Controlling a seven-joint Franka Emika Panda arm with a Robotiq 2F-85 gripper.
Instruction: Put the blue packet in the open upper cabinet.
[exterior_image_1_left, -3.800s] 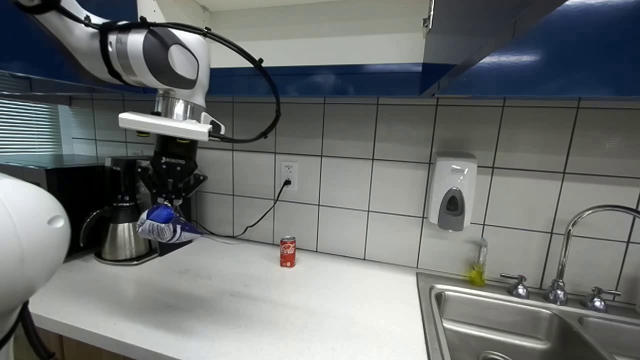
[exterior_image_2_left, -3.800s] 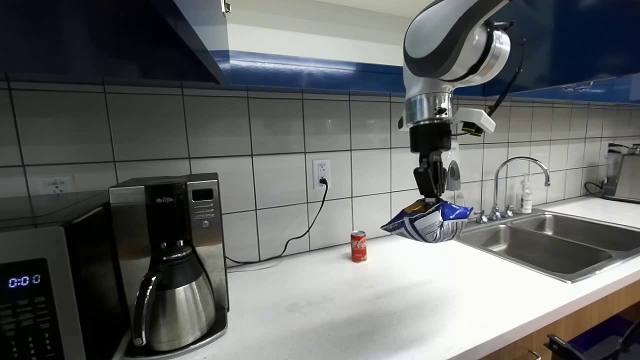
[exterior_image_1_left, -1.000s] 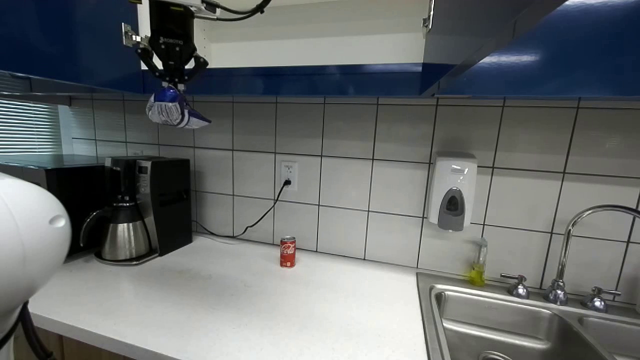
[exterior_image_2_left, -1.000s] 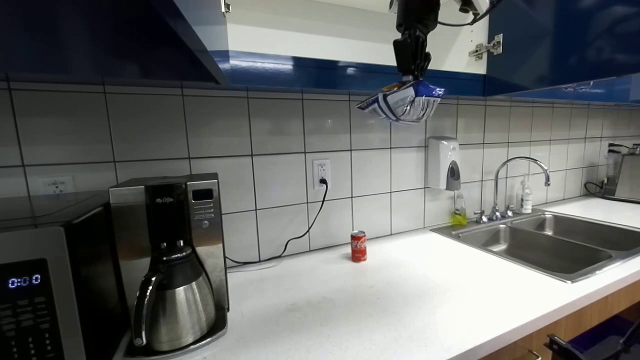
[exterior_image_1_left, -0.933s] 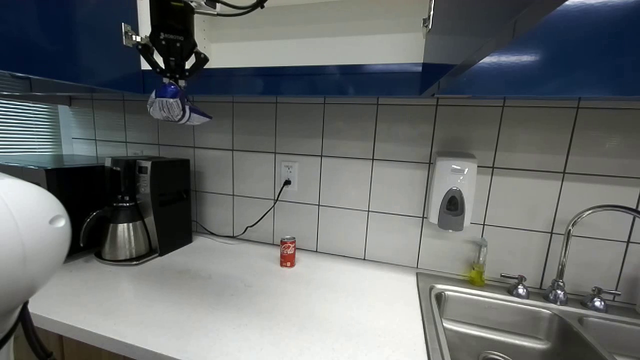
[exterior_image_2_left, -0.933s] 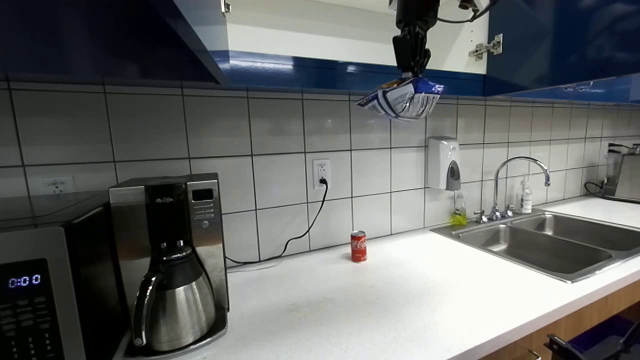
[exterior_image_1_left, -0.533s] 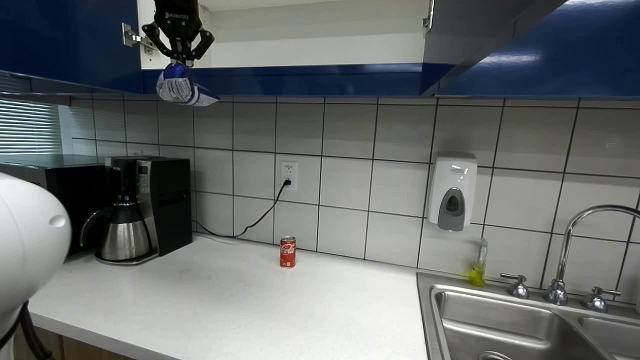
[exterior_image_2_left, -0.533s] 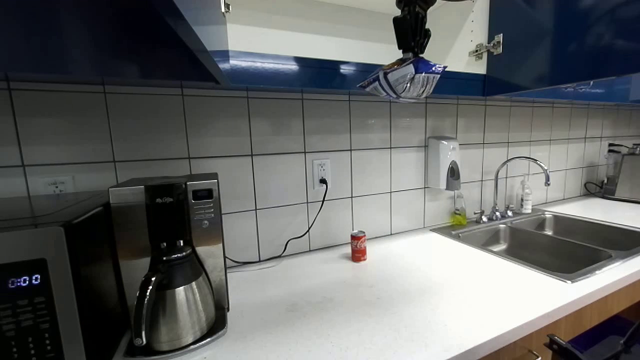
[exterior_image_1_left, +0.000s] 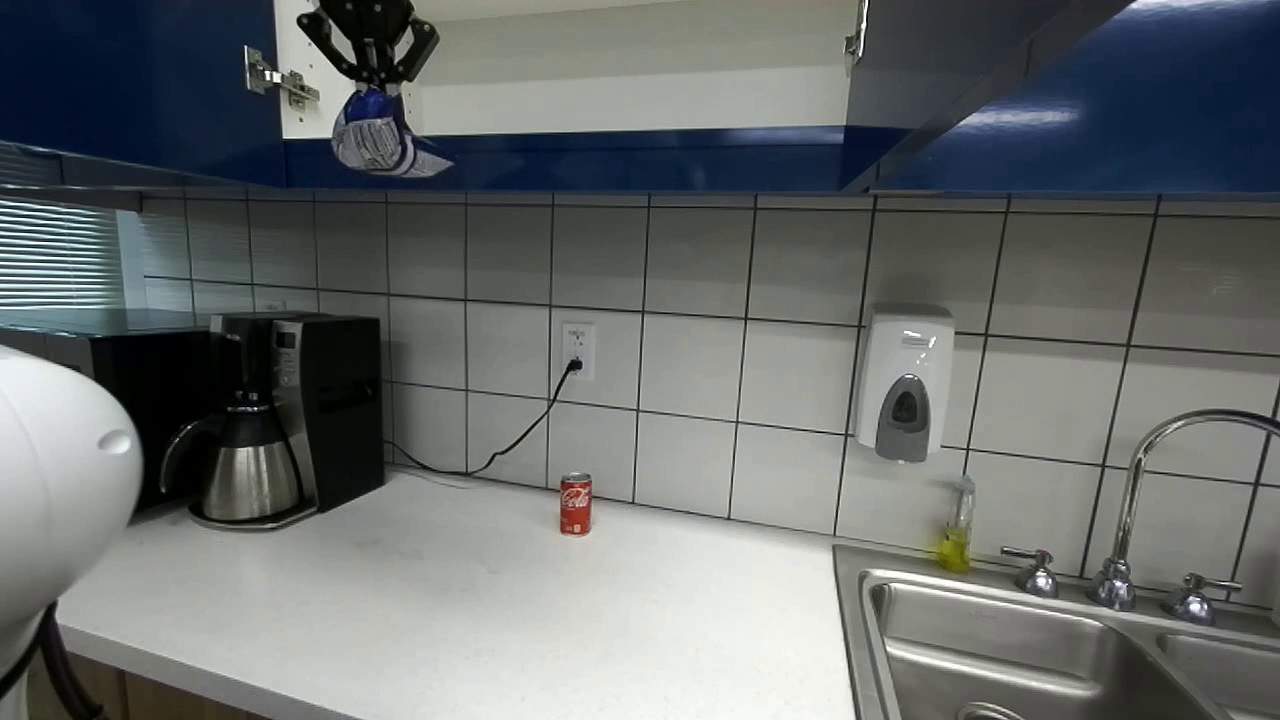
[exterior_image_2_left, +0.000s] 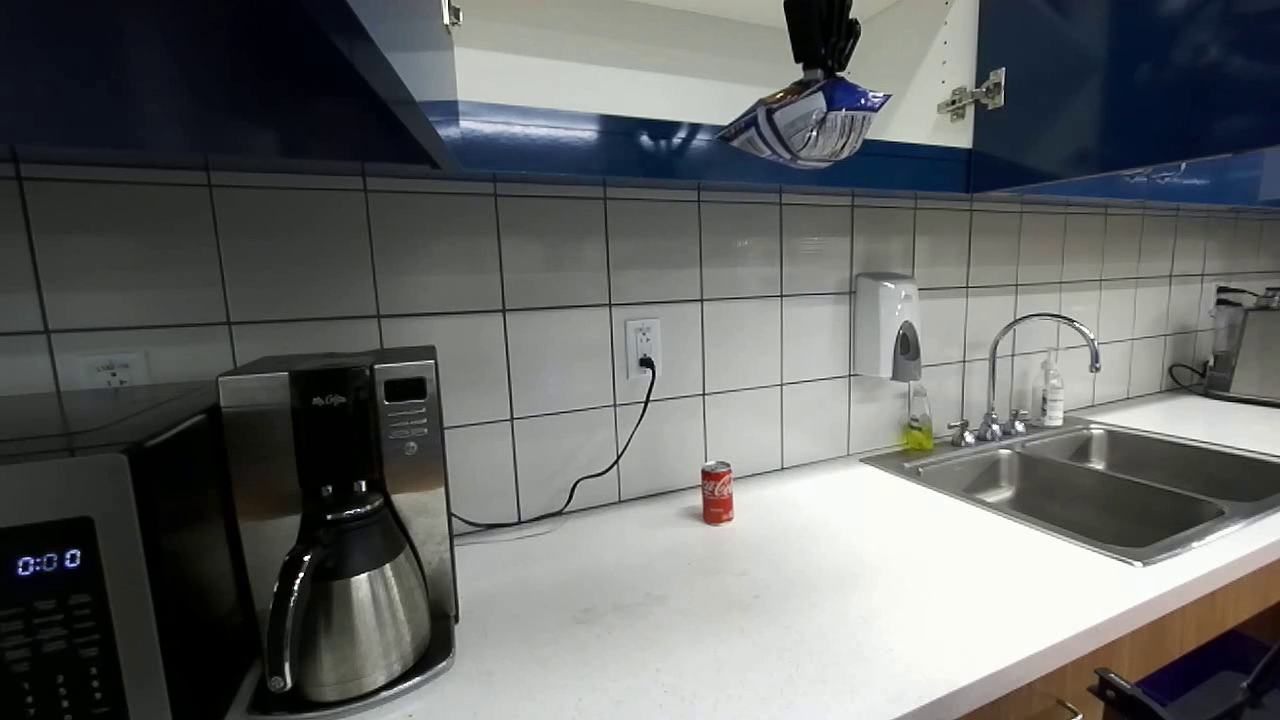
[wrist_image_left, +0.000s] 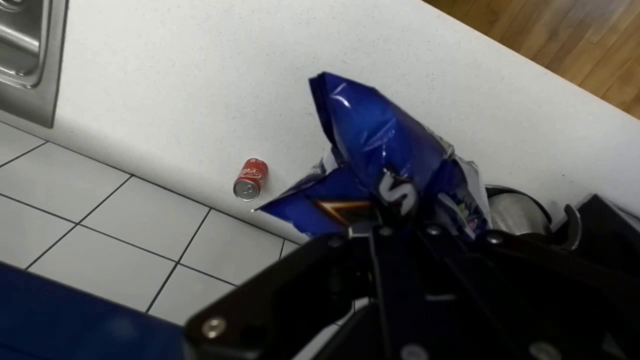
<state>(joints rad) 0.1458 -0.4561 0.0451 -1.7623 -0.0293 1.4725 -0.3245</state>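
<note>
Blue packet (exterior_image_1_left: 376, 142) hung from the gripper (exterior_image_1_left: 378, 86), pinched at its middle, outside the open cabinet (exterior_image_1_left: 640, 92) and overlapping its lower rim (exterior_image_1_left: 620, 158) in both exterior views, likely held high to clear it.

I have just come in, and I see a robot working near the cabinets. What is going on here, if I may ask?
A robot hand holds a blue packet, pinched, in the air before the open upper cabinet. The packet is not inside: in both exterior views its lower part hangs in front of the cabinet's blue lower trim. It probably has to go higher, then in over that trim. Below, a small red can stands upright on the white counter.
</note>
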